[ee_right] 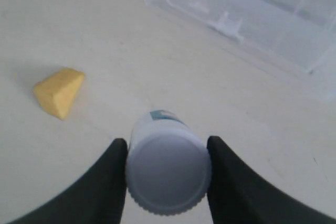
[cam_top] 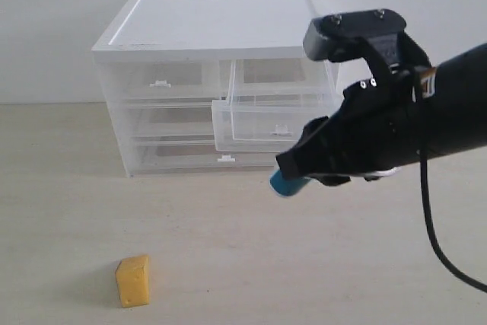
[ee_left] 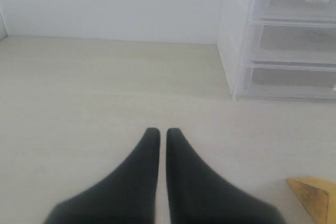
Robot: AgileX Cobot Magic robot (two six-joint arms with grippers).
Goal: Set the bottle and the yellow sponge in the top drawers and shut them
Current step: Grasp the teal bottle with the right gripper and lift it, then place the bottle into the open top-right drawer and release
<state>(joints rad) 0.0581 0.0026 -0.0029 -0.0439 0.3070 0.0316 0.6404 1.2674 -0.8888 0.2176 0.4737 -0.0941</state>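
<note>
My right gripper is shut on the bottle, whose teal end sticks out below the fingers. In the right wrist view the bottle's white cap faces the camera, with the right gripper pressing a finger on each side. It hangs just in front of the right top drawer, which is pulled out. The left top drawer is pushed in. The yellow sponge lies on the table at the front left, and also shows as the yellow sponge. My left gripper is shut and empty, with a corner of the sponge beside it.
The white-topped cabinet stands at the back against a white wall, with two full-width drawers under the top ones. The pale wooden table stretches in front of it. A black cable hangs from the right arm.
</note>
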